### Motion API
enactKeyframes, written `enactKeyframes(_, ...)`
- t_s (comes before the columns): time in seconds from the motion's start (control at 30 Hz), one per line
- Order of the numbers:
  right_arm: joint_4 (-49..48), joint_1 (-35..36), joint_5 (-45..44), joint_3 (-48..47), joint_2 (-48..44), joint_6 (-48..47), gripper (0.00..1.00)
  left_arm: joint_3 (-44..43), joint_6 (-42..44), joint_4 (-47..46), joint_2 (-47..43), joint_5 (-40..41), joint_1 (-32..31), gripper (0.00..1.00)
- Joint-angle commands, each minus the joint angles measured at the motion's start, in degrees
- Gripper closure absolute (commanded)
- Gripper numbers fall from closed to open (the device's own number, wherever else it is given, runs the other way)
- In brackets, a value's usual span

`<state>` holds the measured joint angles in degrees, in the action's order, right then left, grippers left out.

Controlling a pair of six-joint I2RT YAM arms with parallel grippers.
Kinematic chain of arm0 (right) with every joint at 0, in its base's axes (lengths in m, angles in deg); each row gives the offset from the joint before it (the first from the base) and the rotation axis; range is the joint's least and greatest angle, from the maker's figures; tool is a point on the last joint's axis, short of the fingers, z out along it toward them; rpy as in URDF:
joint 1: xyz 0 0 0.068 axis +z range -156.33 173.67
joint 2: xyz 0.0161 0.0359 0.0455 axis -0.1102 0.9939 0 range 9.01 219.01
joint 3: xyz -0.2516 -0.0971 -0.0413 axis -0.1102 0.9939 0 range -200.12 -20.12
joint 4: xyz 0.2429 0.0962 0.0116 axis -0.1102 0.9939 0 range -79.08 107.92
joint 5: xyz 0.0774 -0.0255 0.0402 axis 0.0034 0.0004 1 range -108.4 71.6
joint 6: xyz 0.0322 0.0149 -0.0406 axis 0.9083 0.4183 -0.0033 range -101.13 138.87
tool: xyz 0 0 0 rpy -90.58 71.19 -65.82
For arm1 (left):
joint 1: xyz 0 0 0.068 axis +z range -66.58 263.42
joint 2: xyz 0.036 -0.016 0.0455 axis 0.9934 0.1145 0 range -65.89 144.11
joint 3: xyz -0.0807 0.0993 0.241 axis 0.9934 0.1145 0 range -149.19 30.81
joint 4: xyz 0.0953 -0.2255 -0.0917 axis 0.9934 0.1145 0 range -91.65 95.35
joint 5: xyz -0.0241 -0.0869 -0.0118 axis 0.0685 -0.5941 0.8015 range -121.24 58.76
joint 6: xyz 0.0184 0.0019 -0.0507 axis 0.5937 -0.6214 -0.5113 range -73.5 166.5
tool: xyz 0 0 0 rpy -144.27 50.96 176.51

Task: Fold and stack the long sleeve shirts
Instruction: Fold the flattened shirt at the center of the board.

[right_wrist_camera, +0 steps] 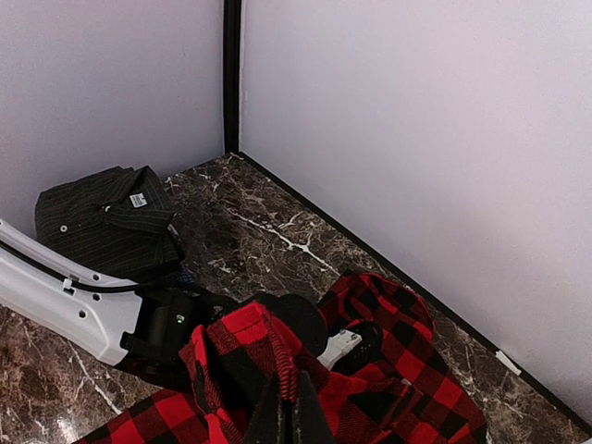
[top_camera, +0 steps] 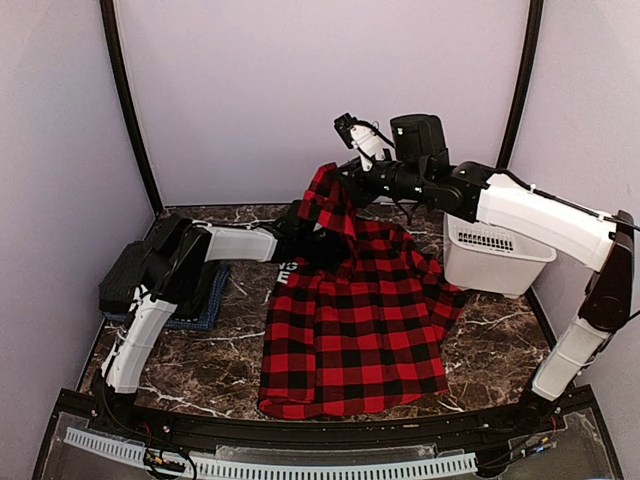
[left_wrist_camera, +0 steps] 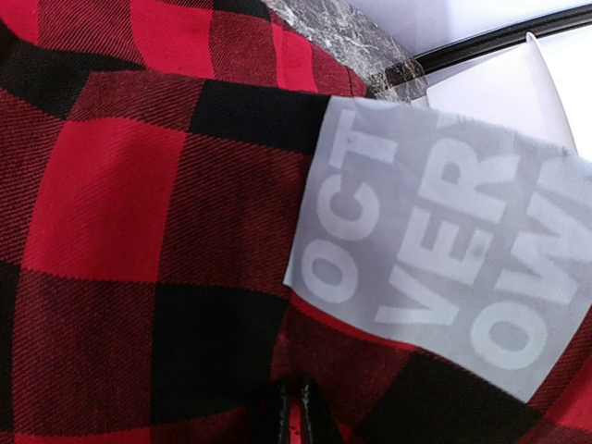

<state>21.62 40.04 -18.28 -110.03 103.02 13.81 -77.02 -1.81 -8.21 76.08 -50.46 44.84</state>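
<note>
The red-and-black checked shirt [top_camera: 350, 330] lies spread across the middle of the table, with white block letters [left_wrist_camera: 444, 250] on a grey patch. My left gripper [top_camera: 322, 250] is shut on the cloth near that patch, and its fingertips [left_wrist_camera: 280, 418] pinch a fold. My right gripper [top_camera: 338, 185] is shut on another part of the same shirt [right_wrist_camera: 250, 356] and holds it lifted above the table at the back. A folded black shirt [top_camera: 130, 275] rests on a blue one [top_camera: 205, 310] at the left. The black shirt [right_wrist_camera: 106, 222] also shows in the right wrist view.
A white plastic basket [top_camera: 495, 258] stands at the right, under my right arm. The left arm's white forearm [right_wrist_camera: 65, 305] reaches past the folded pile. Walls close in on the dark marble table [top_camera: 490, 350] at the back and both sides.
</note>
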Motion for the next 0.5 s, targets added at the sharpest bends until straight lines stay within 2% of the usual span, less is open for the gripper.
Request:
enactKeyframes(0.0,-2.54,0.39,3.45,2.63,-1.7,2.16,1.0,-1.04,-1.17,-1.84,-0.83,-1.02,0.7,0.95)
enactKeyframes(0.47,-5.84,0.39,4.36,12.63,-6.22,5.06,1.0,9.25,3.08,-6.44,-10.96,-2.48,6.15,0.91)
